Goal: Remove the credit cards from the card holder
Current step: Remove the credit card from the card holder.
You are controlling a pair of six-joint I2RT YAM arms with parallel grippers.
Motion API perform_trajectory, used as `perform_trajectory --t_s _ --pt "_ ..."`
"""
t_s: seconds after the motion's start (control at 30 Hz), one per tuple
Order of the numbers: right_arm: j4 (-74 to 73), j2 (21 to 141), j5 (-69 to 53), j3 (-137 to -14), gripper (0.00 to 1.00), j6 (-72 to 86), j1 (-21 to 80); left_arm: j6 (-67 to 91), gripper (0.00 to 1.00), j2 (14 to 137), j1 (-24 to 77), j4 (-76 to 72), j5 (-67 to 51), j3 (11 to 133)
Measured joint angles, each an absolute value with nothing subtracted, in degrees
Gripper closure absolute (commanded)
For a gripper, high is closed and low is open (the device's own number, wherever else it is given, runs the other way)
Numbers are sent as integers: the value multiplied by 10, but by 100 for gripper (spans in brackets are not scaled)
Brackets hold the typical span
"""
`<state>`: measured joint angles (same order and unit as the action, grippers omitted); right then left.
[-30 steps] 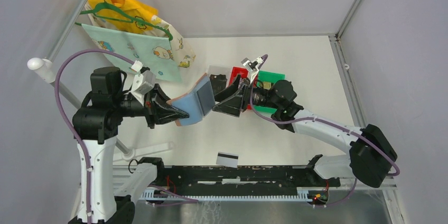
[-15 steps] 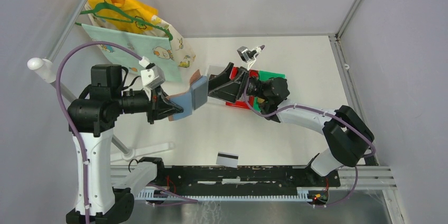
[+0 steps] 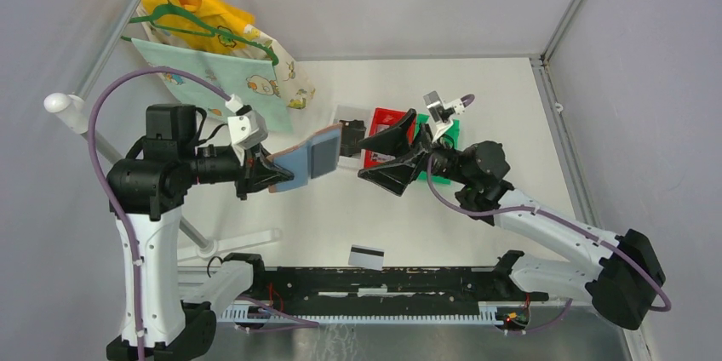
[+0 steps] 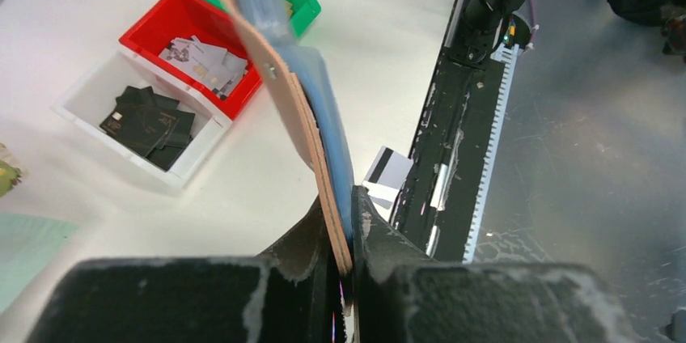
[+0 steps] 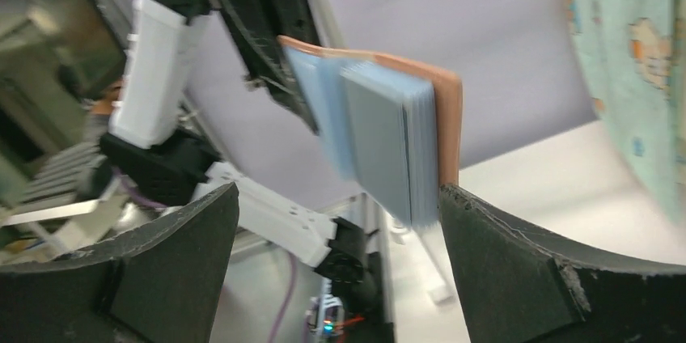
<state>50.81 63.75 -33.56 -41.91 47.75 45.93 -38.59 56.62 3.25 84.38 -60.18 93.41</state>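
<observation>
My left gripper is shut on the near edge of the card holder, held in the air, open, brown outside and light blue with clear pockets inside. In the left wrist view the jaws pinch the holder edge-on. My right gripper is open wide and empty, just right of the holder's free edge. The right wrist view shows the holder ahead, between the spread fingers of that gripper. A white card with a black stripe lies on the table near the front rail, and shows in the left wrist view too.
White, red and green bins stand side by side on the table behind the grippers, holding small cards and dark items. Clothes on a green hanger hang from a rack at the back left. A black rail runs along the front edge.
My right gripper has pulled back to the right from the holder's edge and now stands wide open. The left gripper still holds the holder, lowered slightly from a second ago.
</observation>
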Motion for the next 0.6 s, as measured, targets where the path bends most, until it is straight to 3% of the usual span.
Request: perform_trajectory --t_s 0.33,0.6 --pt "399 708 -303 -447 2 371 460 -441 98 532 32 852 -632 953" --pt "529 721 -381 -463 2 369 460 -463 98 516 33 854 -642 954"
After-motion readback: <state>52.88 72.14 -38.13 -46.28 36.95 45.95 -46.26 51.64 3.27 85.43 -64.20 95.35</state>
